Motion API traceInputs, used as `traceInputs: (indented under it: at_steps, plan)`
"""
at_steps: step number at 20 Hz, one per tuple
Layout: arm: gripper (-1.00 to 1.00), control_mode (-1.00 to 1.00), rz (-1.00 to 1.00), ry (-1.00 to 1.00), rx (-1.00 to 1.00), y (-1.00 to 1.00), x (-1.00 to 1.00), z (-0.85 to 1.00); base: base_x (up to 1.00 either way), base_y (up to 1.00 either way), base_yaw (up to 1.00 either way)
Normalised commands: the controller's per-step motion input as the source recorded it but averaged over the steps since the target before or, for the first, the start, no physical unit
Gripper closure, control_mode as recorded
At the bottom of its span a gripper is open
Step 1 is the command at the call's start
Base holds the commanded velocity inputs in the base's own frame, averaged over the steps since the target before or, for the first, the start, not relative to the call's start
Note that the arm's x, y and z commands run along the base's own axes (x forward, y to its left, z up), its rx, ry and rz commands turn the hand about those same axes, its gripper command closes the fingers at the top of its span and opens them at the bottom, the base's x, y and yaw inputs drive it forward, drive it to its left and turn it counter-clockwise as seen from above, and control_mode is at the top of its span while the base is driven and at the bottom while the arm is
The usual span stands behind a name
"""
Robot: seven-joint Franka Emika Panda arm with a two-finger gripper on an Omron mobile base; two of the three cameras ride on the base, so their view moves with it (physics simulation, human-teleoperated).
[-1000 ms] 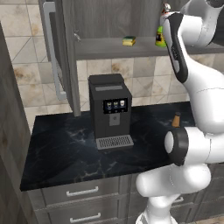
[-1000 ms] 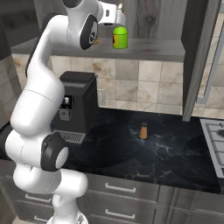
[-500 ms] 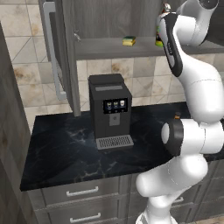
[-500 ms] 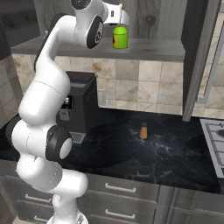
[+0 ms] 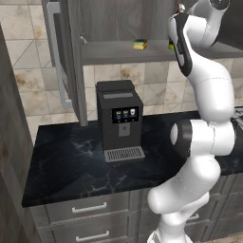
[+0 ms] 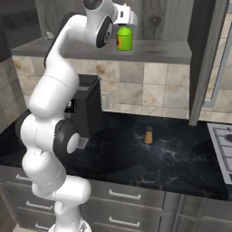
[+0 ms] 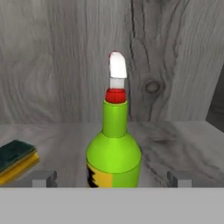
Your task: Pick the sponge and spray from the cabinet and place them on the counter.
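Upright, spray (image 7: 113, 153) standing vertical, nozzle up, between open hand (image 7: 111, 178) fingers

Green spray (image 7: 113, 153) with yellow label, red-white nozzle; yellow-green sponge (image 7: 15, 159); grey wood-grain cabinet (image 7: 65, 61); black veined counter (image 6: 172, 158).

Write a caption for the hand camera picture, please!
Green spray upright between open jaws, sponge beside it in the cabinet.

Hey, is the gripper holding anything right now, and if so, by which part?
Nothing is held. The gripper is open, its fingertips on either side of the spray, not touching it.
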Motion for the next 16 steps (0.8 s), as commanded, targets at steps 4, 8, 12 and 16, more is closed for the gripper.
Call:
traceInputs:
  at_steps: [4, 8, 12, 16]
  plan:
    - [-1.0, -1.0, 0.01, 0.02, 0.0, -0.07, 0.36, 0.0, 0.0, 0.0, 0.0]
    - [-1.0, -1.0, 0.0, 0.04, 0.0, -0.04, 0.38, 0.0, 0.0, 0.0, 0.0]
    - [-1.0, -1.0, 0.0, 0.03, 0.0, -0.08, 0.37, 0.0, 0.0, 0.0, 0.0]
    - [-1.0, -1.0, 0.0, 0.03, 0.0, -0.09, 0.35, 0.0, 0.0, 0.0, 0.0]
